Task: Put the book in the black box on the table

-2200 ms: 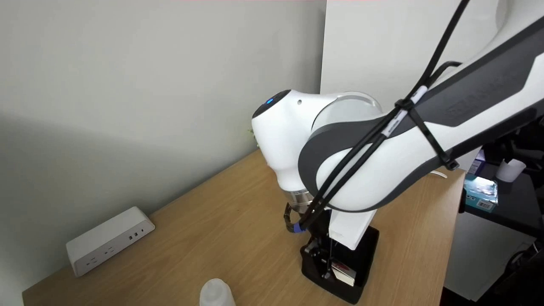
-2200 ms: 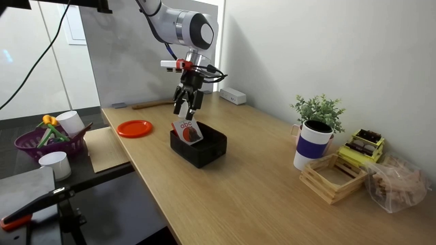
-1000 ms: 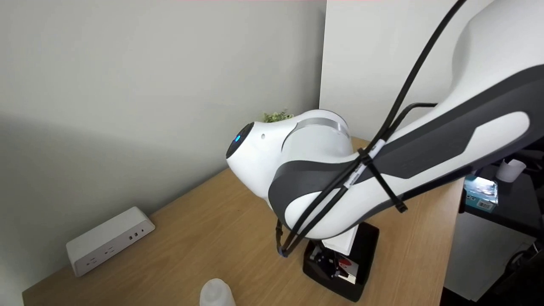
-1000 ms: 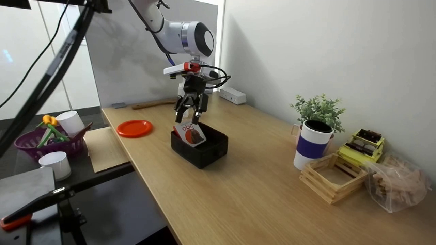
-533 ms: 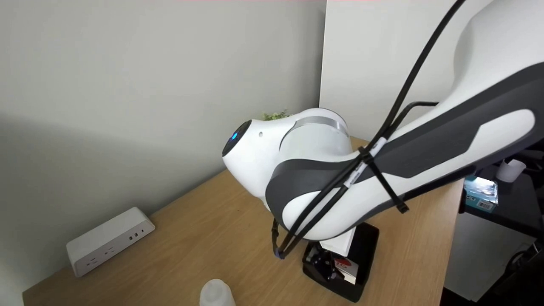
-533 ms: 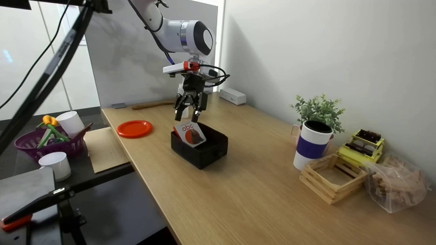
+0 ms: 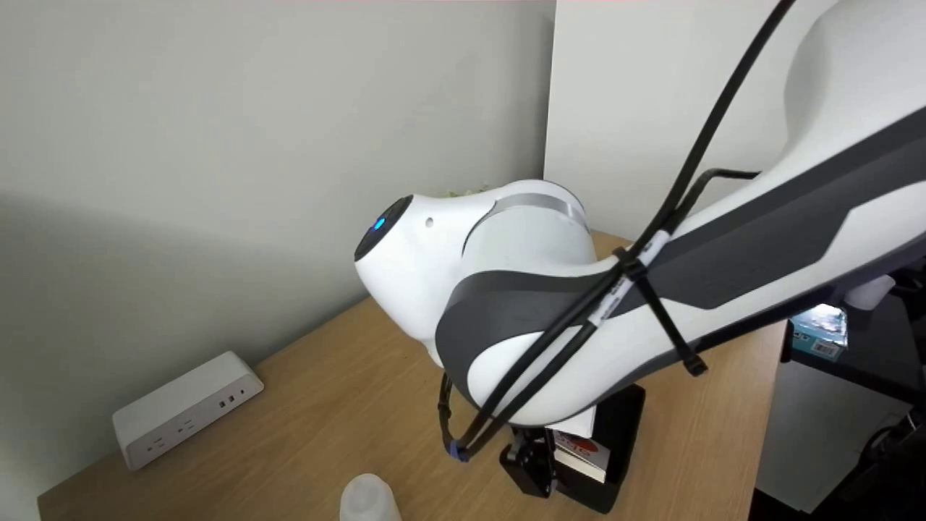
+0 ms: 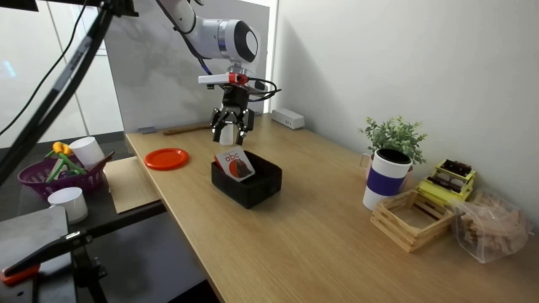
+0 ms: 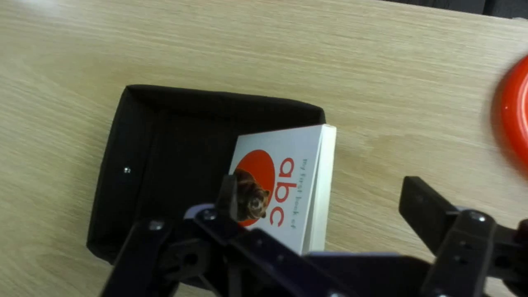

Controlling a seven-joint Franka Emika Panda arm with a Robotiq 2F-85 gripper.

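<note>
The book (image 8: 236,165), white with a red-orange circle and "abc", leans tilted inside the black box (image 8: 248,194). Its spine end rests up on one end of the box, and the box floor shows beside it in the wrist view. The book (image 9: 284,144) and black box (image 9: 177,123) are seen from above there. The box stands on the light wood table (image 8: 320,244). My gripper (image 8: 228,139) is open and empty, above and just behind the book's raised end, apart from it. In the wrist view my gripper (image 9: 321,196) has one finger over the book's cover and one over bare table.
A red plate (image 8: 166,159) lies beside the box. A white cup (image 8: 226,134) stands behind the gripper. A white power strip (image 7: 188,409) is by the wall. A white-and-blue cup (image 8: 385,181), plant (image 8: 396,136), wooden crate (image 8: 410,219) and plastic bag (image 8: 490,227) stand along the wall.
Since 2.2 s ago the book has tipped slightly lower in the box and the gripper fingers have stayed open. The gripper went down, then rose and moved back from the book.
</note>
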